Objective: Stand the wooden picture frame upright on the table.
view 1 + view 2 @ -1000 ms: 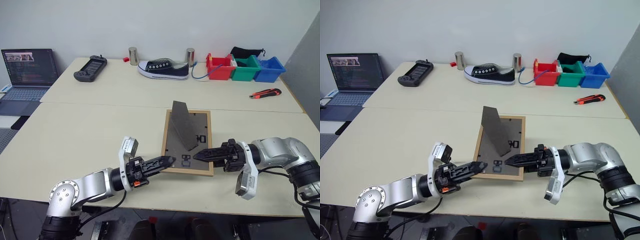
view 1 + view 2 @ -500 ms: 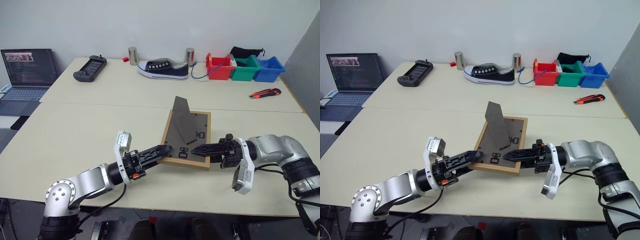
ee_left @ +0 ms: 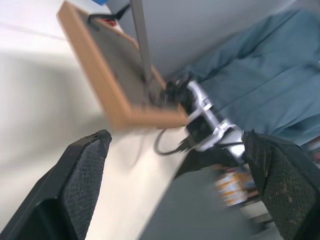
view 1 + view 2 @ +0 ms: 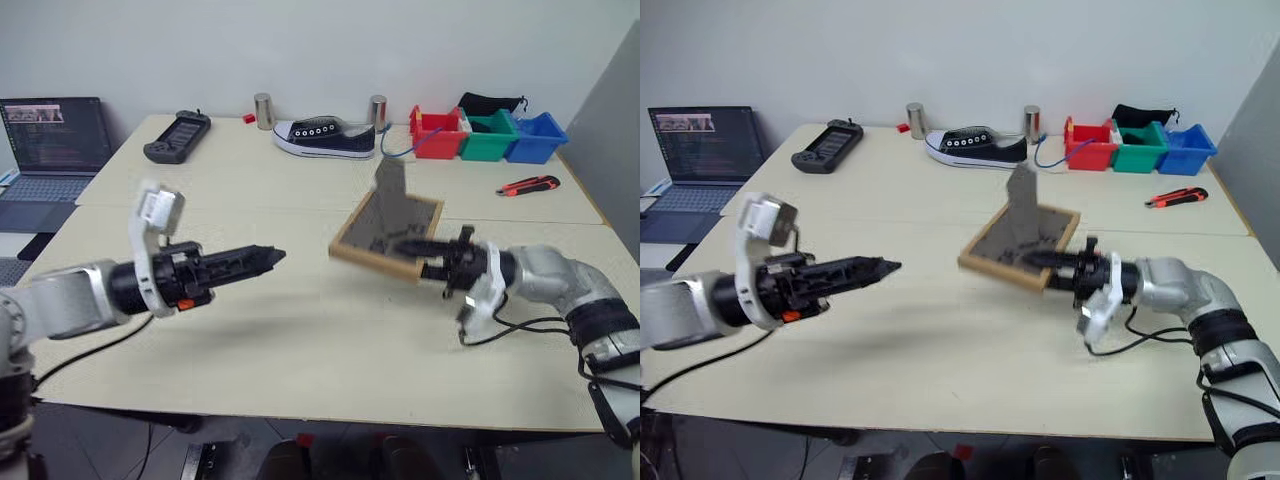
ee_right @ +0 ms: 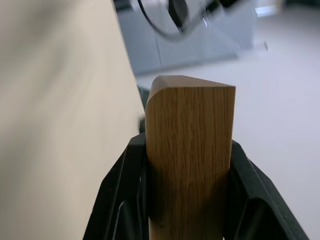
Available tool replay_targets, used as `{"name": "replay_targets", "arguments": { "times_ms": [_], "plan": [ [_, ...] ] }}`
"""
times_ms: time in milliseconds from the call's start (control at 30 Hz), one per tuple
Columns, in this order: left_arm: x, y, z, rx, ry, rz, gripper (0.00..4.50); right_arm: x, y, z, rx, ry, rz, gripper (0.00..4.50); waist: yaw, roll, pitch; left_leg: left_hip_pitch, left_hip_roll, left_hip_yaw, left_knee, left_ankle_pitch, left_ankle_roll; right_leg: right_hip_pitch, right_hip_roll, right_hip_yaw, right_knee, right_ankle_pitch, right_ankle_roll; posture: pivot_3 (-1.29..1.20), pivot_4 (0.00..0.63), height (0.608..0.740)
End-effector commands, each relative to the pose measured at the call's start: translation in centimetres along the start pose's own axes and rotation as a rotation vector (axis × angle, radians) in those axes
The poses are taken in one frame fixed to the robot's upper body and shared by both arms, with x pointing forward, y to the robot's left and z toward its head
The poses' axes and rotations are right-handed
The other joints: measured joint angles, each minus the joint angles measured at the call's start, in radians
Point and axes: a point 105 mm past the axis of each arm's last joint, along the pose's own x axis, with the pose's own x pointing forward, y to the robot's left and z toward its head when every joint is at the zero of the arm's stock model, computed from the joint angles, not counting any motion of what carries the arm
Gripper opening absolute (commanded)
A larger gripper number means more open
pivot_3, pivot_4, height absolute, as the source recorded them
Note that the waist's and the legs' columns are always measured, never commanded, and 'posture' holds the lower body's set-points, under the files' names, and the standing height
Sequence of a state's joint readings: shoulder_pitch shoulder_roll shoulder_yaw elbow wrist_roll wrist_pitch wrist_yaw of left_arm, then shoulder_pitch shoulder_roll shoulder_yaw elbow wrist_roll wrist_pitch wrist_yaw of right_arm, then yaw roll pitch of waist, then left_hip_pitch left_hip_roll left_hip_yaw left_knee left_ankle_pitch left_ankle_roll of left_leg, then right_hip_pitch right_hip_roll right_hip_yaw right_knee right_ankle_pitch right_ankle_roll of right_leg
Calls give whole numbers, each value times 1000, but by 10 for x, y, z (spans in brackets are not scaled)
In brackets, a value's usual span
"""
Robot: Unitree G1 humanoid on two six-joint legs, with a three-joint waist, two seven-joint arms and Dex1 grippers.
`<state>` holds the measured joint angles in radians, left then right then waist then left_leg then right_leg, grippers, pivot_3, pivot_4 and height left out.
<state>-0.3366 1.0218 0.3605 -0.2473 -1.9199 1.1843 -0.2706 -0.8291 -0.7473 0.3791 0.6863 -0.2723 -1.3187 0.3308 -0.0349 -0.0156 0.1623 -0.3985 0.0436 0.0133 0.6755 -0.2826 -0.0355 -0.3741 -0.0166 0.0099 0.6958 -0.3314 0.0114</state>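
The table [image 4: 300, 340] is broad and bare in front of the robot, so there is room to set things down; clutter such as the shoe [image 4: 325, 138] and the coloured bins [image 4: 488, 137] sits well back along the far edge, and a laptop [image 4: 55, 135] stands off to the left.

The picture frame [image 4: 388, 238] is off the table, tilted, its dark back facing up and toward the camera, with the fold-out stand [image 4: 390, 178] sticking up from it; the picture side faces down and away.

The right gripper [image 4: 432, 268] is clamped on the frame's near wooden edge, and the wrist view shows that edge [image 5: 190, 165] squeezed between both fingers; one narrow pinch on one rail is all that carries it, so the frame could pivot or slip in the grip if the wrist turns sharply.

The left gripper [image 4: 262, 259] hangs over the table well apart from the frame, its fingers [image 3: 82, 175] spread wide and touching nothing; with no second support, a fast descent could land the frame on a corner and tip it flat; if the stand is not angled toward the table first, it will likely fall over.
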Motion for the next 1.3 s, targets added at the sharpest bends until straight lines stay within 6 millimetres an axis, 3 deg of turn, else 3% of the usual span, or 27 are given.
{"name": "replay_targets", "arguments": {
  "times_ms": [33,133,200,267,367,533,733,900,1067,1300],
  "plan": [
    [-4,-2,4,66,-36,26,4485,16,-29,0,252,-20,-64,1506,0,0,0,-1,1,0,0,0,0,0,0,0,0,0,0,0,150,740],
    [-7,8,2,183,-14,130,4485,27,-38,5,560,-76,19,1506,0,0,0,-2,1,-2,-1,0,0,-1,0,-1,-1,0,0,0,150,740],
    [-8,5,10,226,-69,132,4485,35,-52,3,716,-93,22,1506,3,1,1,-2,1,-4,-1,0,1,-1,0,-2,-1,0,0,0,150,740],
    [-10,0,19,268,-122,133,4485,43,-68,-6,882,-77,7,1506,6,1,1,-3,1,-5,-2,-1,0,-1,0,-4,-2,0,0,0,150,740],
    [-10,-1,16,339,-156,184,4485,53,-94,-28,1176,-47,-69,1506,5,1,2,-3,0,-5,-1,-1,0,-2,0,-4,0,0,0,0,150,740],
    [-4,-2,11,367,-208,223,4485,56,-106,-45,1462,-107,-85,1506,11,0,1,-3,0,-5,-5,-1,0,-2,0,-4,-3,0,0,0,150,740],
    [-3,2,21,374,-288,254,4485,64,-79,-63,1622,-107,-115,1506,9,-1,1,-4,-1,-3,-9,-1,0,-4,-1,-2,-6,0,0,0,150,740],
    [-2,6,14,384,-265,286,4485,75,-56,-73,1642,-86,-161,1506,2,-1,1,-8,-1,-1,-11,0,0,-11,-1,-1,0,0,0,0,150,740],
    [4,7,6,399,-229,290,4485,85,-34,-71,1666,-91,-155,1506,-1,0,1,-12,0,0,-11,0,0,-15,0,-2,0,0,0,0,150,740],
    [6,12,-1,393,-202,292,4485,82,1,-65,1651,-49,-72,1506,4,-1,1,-12,0,-1,-11,0,0,-15,0,-2,0,0,0,0,150,740]
  ]
}}
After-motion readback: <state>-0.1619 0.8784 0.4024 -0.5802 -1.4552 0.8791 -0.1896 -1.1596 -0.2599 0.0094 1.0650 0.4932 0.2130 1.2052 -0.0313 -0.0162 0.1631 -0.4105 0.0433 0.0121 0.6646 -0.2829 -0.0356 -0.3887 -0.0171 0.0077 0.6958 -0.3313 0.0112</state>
